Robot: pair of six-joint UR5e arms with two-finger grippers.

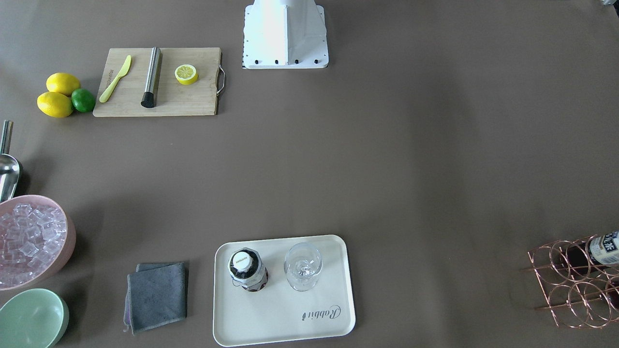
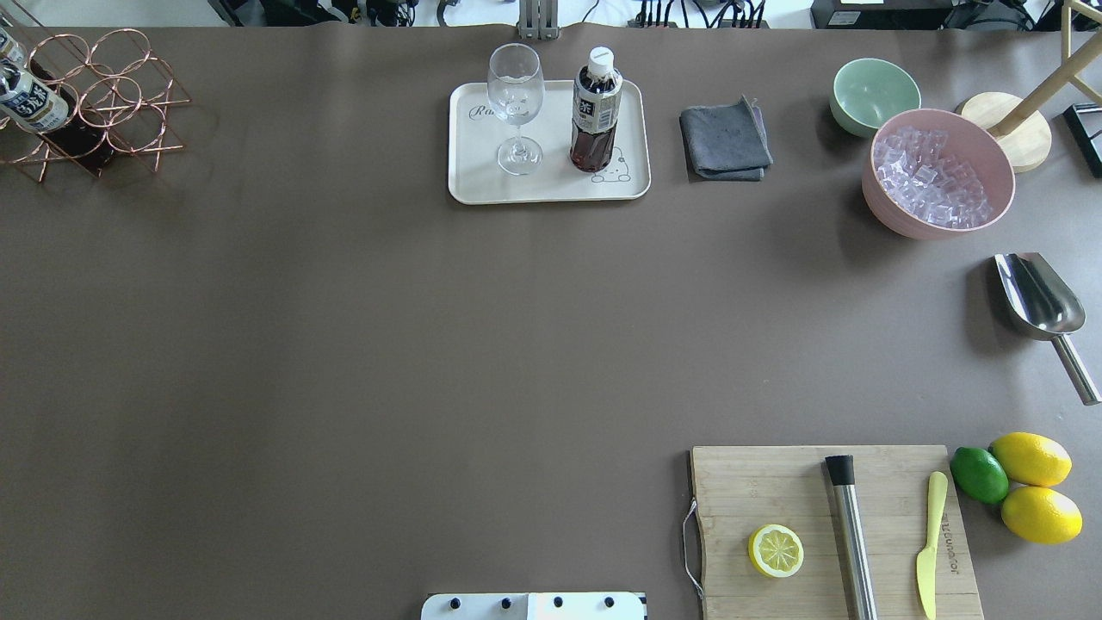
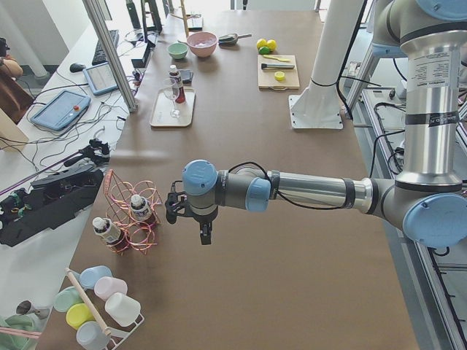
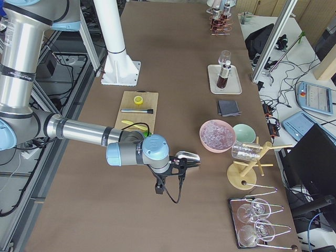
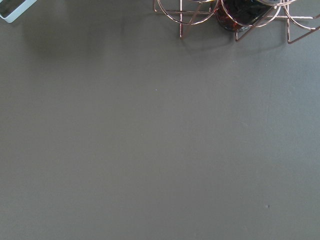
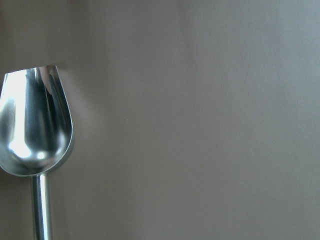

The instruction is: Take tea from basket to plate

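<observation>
table (image 2: 344, 344): brown and big, seen from overhead.
basket (image 2: 95, 103): at 10 o'clock, other bottles (image 2: 34, 102) lie inside.
plate (image 2: 551, 185): at 12 o'clock.
tea (image 2: 596, 112): stands up on the plate, just beside the glass (image 2: 515, 108).
left gripper (image 3: 171, 208): near the basket. It is open.
right gripper (image 4: 179, 164): by the scoop (image 4: 188, 156). That is open too.
my tip: the job looks done, so I would back away slowly and not bump the wires.

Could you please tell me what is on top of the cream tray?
A white-capped tea bottle and a clear stemmed glass stand upright, side by side, on the tray. From overhead, the glass hides part of the script, the bottle part of the bear drawing.
</observation>
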